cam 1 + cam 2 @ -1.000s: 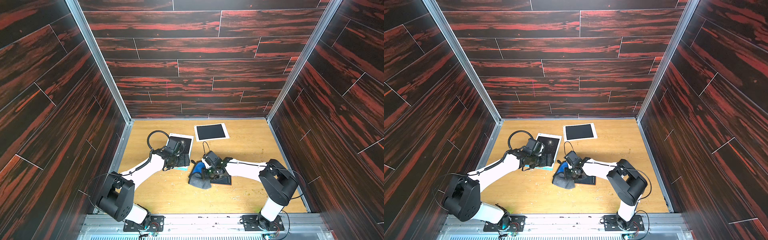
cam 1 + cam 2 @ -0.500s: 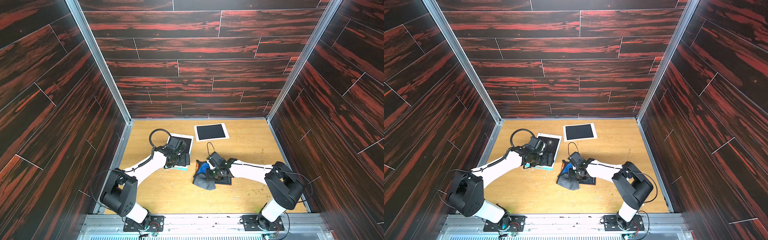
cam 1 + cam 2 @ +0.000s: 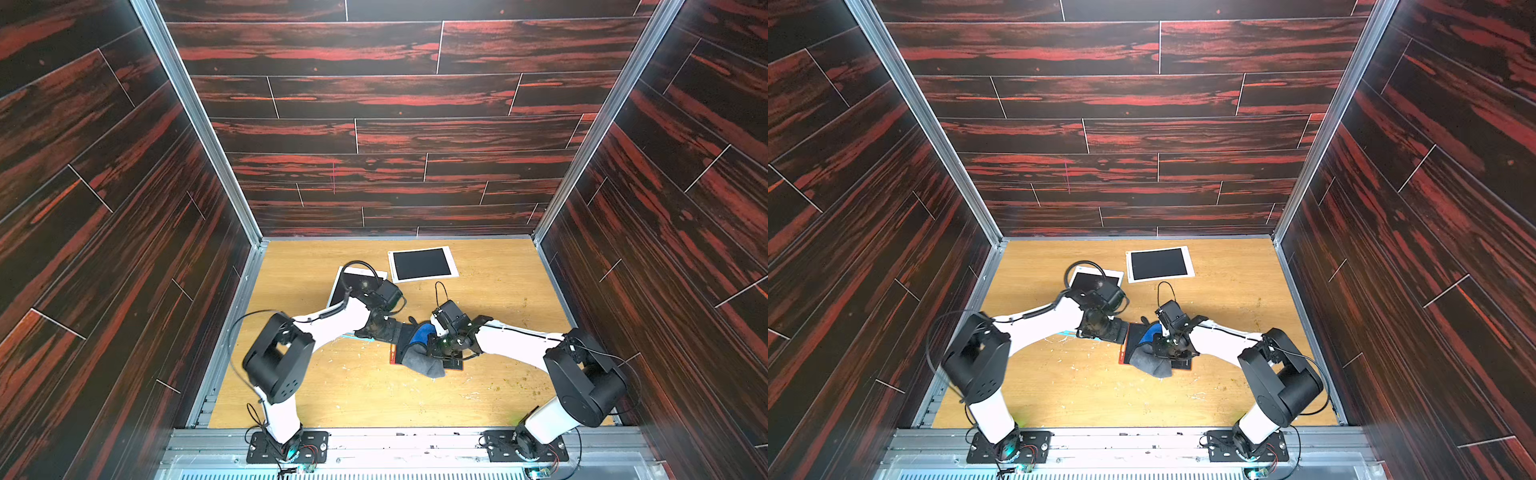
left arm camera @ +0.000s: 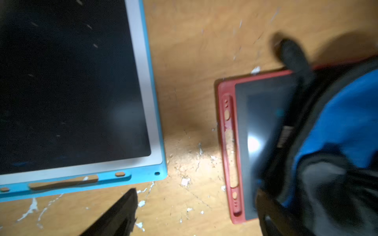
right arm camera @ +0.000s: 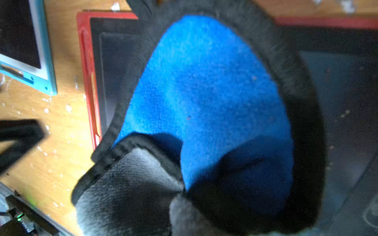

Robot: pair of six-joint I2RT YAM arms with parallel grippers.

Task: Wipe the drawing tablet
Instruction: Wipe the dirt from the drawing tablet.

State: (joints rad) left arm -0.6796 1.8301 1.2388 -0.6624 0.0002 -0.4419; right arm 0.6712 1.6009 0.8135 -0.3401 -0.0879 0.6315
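- Both top views: red-framed drawing tablet (image 3: 392, 356) (image 3: 1136, 338) lies flat on the wooden table (image 3: 332, 395), lower centre of frame. Most of it is covered by the cloth (image 3: 419, 359) (image 3: 1148, 362), which is blue on one face and grey on the other.
- Right gripper (image 3: 441, 348) (image 3: 1168, 349) is on top of the cloth over the tablet, clenched on the bunched fabric.
- Left gripper (image 3: 380, 328) (image 3: 1104, 328) is just left of the tablet's left edge. Its jaws are hidden under the wrist here.
- Blue-framed tablet (image 3: 345, 286) (image 3: 1088, 280) is up-left of the red one, partly under the left arm. White-framed tablet (image 3: 422, 264) (image 3: 1158, 264) is further up, centre, well apart from both arms.
- Left wrist: left gripper (image 4: 196, 193) is released, fingers spread wide at the bottom edge with bare table and the red tablet's corner between them. Red tablet (image 4: 255, 132) is right of centre, with the cloth (image 4: 343, 122) over its right part. Blue-framed tablet (image 4: 71, 81) fills the left; the two frames are apart. Blurred.
- Right wrist: cloth (image 5: 204, 92) fills most of the frame, blue face up, grey fold at the bottom, gathered toward the camera. Red tablet (image 5: 108, 61) shows beneath it at left and right. A blue-framed tablet corner (image 5: 20, 40) is at upper left. The fingers are hidden by fabric.
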